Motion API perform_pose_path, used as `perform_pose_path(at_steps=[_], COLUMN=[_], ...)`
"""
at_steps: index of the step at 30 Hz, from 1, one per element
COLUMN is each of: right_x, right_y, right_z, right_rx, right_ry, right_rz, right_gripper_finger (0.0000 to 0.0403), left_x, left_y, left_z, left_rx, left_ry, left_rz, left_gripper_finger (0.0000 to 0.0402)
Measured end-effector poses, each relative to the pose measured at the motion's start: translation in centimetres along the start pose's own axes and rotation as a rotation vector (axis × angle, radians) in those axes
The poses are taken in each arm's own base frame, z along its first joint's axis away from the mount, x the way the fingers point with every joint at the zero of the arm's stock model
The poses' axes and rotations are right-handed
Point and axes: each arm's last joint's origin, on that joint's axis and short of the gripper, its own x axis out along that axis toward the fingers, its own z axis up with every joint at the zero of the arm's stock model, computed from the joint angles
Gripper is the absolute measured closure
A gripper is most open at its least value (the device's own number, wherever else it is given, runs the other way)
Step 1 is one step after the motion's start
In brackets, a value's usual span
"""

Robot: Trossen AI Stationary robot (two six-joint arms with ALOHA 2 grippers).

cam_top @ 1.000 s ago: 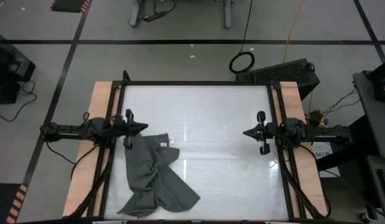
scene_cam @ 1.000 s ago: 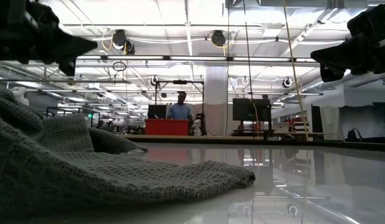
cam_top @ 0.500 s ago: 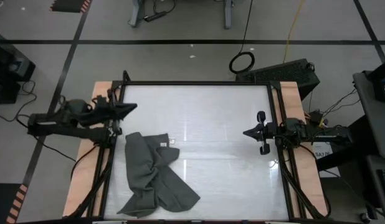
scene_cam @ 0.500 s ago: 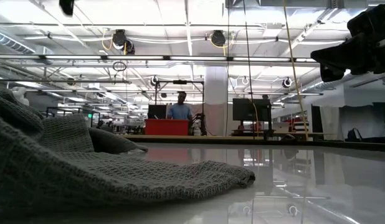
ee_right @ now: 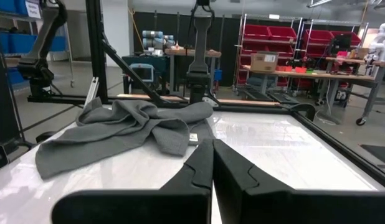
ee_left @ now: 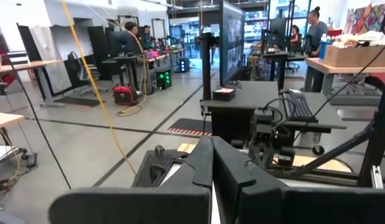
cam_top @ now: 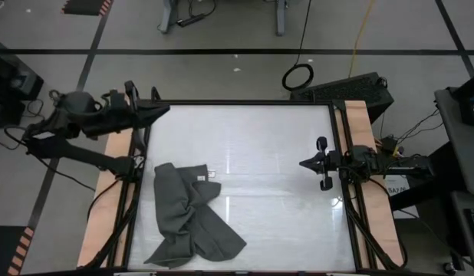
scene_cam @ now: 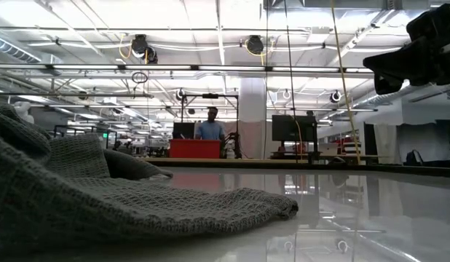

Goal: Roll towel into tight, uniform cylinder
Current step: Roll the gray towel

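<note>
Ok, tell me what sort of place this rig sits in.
Likely an open robotics lab or workshop: red storage bins on shelving, a desk with keyboard, and a person at a red cabinet beyond the table.

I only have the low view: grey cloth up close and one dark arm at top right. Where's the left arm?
Observer: The left gripper hangs over the far left corner of the glossy white table, clear of the crumpled dark charcoal-grey towel.
Operator: Are either arm's fingers open?
Observer: No. Both wrist views show fingers closed together, and the right gripper holds nothing.
Operator: Any roll started?
Observer: None. The towel lies bunched and twisted, with its small white tag showing near its far end.
</note>
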Motion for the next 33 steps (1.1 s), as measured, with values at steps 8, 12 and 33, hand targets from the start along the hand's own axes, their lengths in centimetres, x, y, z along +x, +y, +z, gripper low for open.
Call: perform_pose_path(at_steps=[8,12,33], right_x=[0.0,0.0,-0.1], right_y=[0.0,0.0,0.5], right_z=[0.0,0.0,0.7], right_rx=[0.0,0.0,0.176], right_ry=[0.005,0.005,-0.062], right_rz=[0.0,0.0,0.166], right_gripper_finger=[0.0403,0.0403,0.0403], left_x=[3.7,5.9,8.7], left_y=[-1.3,-2.1,-3.6], left_z=[0.4,-0.5,-1.0], left_rx=[0.014,0.033,-0.22], left_ry=[0.046,0.103,0.093], left_rz=[-0.04,-0.03,-0.129], left_gripper_finger=[0.04,0.04,0.04])
